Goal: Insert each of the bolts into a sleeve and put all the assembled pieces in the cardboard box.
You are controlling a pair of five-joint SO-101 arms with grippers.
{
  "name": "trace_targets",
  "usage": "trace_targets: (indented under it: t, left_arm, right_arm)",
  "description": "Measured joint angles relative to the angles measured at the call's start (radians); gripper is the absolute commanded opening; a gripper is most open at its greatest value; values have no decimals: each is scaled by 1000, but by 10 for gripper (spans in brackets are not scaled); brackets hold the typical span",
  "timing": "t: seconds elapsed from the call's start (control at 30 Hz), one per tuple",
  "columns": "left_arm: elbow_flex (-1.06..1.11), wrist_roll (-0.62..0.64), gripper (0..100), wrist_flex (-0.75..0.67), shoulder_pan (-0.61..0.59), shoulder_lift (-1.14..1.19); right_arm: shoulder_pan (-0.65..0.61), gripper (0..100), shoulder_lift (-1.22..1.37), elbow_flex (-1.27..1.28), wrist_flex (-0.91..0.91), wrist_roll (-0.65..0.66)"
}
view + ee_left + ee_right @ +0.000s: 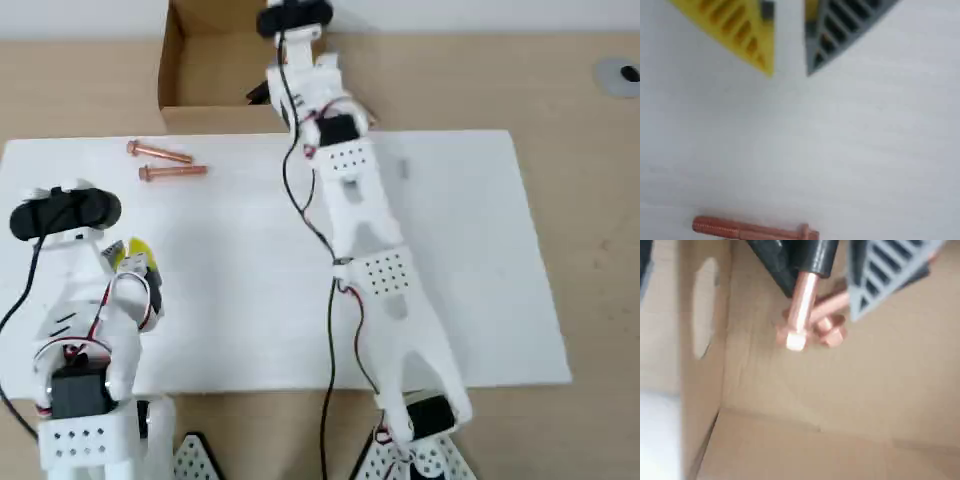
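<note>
Right fingers (885,275) seemingly grip black-sleeved copper bolt (802,305) over brown cardboard box (790,450); tilted bolt may slide out. Left fingers (735,25) apart, empty.

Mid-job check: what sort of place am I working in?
Probably a lab or hobby workbench: wooden table under a white sheet, two desktop robot arms, a cardboard box and loose bolts.

Bright, even light from above fills the views, leaving the white mat (230,270) pale and almost free of glare, only soft, short shadows beside the copper bolts (173,171) lying on it, and the cardboard box (790,405) a little dimmer inside.
</note>
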Motion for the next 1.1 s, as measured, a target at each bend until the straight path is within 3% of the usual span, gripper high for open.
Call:
trace_targets:
  t: [0.13, 0.23, 0.37, 0.43, 0.63, 0.8, 0.93, 1.1]
  left_arm:
    - [-26, 15, 59, 0, 0, 3]
    - [-31, 130, 60, -8, 0, 3]
    - [-15, 273, 62, -115, 0, 3]
    - [28, 310, 96, -201, 0, 5]
    - [127, 423, 132, -419, 0, 84]
    - [118, 519, 132, -644, -49, 338]
    - [-34, 598, 131, -720, -60, 660]
    - [-308, 689, 87, -718, -66, 1096]
  right_arm:
    - [3, 315, -209, -2, 242, -48]
    - [18, 315, -362, -3, 470, -57]
    - [48, 314, -534, -5, 833, -60]
    - [66, 314, -577, -2, 927, -58]
    - [110, 314, -592, 173, 961, 0]
    - [109, 314, -709, 460, 961, 132]
    - [68, 314, -861, 733, 961, 301]
    - [48, 315, -918, 950, 961, 381]
